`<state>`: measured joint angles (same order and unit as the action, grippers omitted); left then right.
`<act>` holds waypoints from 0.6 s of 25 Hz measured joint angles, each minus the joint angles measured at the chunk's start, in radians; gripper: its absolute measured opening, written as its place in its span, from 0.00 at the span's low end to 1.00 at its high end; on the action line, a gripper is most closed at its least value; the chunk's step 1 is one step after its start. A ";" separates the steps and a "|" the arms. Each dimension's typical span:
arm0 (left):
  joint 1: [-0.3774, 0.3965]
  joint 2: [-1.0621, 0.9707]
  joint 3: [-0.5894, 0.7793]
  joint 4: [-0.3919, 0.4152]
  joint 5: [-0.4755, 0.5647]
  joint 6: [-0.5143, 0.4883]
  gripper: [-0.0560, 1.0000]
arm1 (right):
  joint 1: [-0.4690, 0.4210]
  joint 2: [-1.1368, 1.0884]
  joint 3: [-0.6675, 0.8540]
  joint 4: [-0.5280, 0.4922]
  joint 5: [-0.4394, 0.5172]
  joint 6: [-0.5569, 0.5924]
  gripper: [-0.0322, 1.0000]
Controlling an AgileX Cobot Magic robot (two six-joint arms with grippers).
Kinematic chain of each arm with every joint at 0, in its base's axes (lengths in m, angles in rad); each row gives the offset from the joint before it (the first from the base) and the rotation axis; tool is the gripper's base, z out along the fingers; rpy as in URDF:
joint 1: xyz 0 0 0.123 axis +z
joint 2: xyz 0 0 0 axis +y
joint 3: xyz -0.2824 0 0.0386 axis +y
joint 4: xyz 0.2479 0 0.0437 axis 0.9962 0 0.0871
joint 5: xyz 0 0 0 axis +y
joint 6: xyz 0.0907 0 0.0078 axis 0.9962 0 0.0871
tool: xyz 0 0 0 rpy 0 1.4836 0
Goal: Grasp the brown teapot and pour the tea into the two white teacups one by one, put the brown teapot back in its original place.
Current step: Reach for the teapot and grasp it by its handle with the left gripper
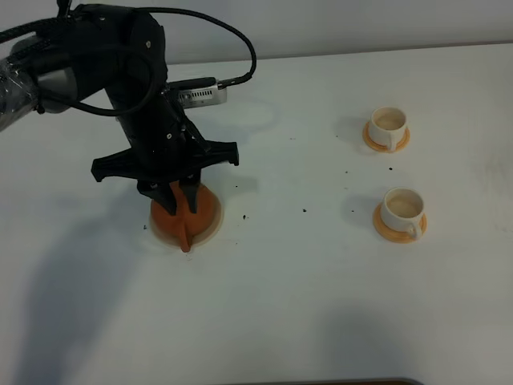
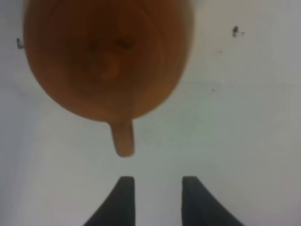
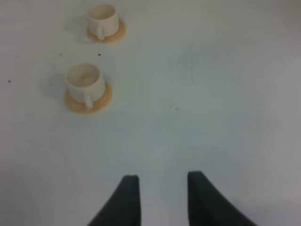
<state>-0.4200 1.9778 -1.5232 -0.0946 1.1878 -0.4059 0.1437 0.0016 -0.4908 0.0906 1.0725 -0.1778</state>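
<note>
Nearest, the right gripper [image 3: 161, 179] hangs with jaws apart and empty over the surface [image 1: 288, 305]. The left gripper [image 2: 154, 181], jaws narrowly apart and holding nothing, hovers at the brown teapot [image 1: 164, 224], which sits on its coaster [image 1: 210, 238]. This looks like the grasp step: next, bring the jaws around the handle [image 2: 123, 139] and close. Beyond stand the near teacup [image 1: 402, 210] and the far teacup [image 1: 389, 124]

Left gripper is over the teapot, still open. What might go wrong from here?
The open left gripper has the handle of the teapot in line with one finger, not the gap; descending may knock the teapot off its coaster. The far cup and near cup are small, so a pour could miss.
</note>
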 joint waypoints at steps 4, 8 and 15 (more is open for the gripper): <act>0.033 -0.001 0.073 -0.018 0.000 0.017 0.29 | 0.000 0.000 0.000 0.001 0.000 0.000 0.26; 0.045 -0.001 0.132 -0.017 0.001 0.028 0.31 | 0.000 0.000 0.000 0.001 0.000 0.000 0.26; 0.045 -0.002 0.134 -0.056 0.001 0.031 0.44 | 0.000 0.000 0.000 0.001 0.000 0.000 0.26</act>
<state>-0.3747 1.9761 -1.3887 -0.1508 1.1886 -0.3748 0.1437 0.0016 -0.4908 0.0914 1.0725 -0.1778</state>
